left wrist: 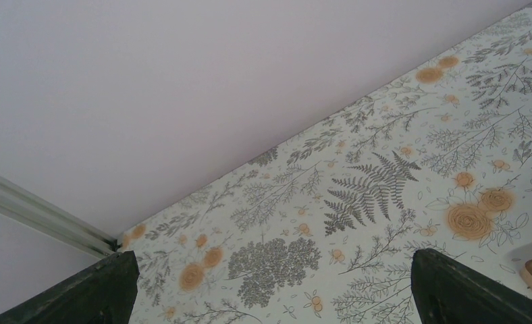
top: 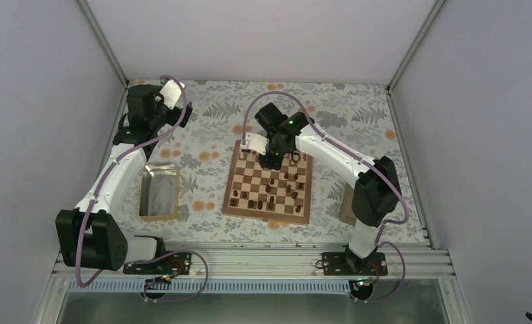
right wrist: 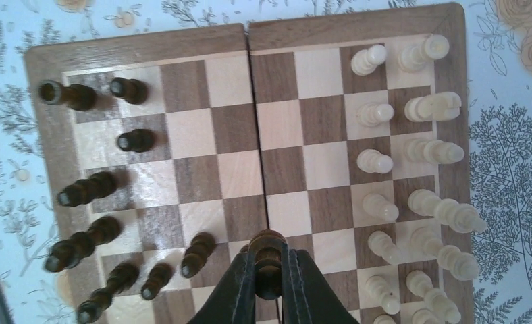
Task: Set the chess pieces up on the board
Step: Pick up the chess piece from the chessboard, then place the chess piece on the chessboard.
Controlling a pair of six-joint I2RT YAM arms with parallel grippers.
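Right tool (right wrist: 269,273) clamped on dark piece (right wrist: 267,241), over board (right wrist: 148,42) near centre seam. Keep piece upright, lower straight onto free dark-side square, clear of neighbouring dark pieces (right wrist: 196,253). Left tool (left wrist: 277,290) open over desk (left wrist: 385,169).

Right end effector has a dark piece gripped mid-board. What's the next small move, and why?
Probably carry the held dark piece toward the dark-piece edge of the board: the right end effector is shut on it near mid-board, while that side's rows show bare squares.

Glossy wooden board (right wrist: 148,44), smooth turned wooden chess pieces (right wrist: 375,162), shiny metal tray (top: 161,197)
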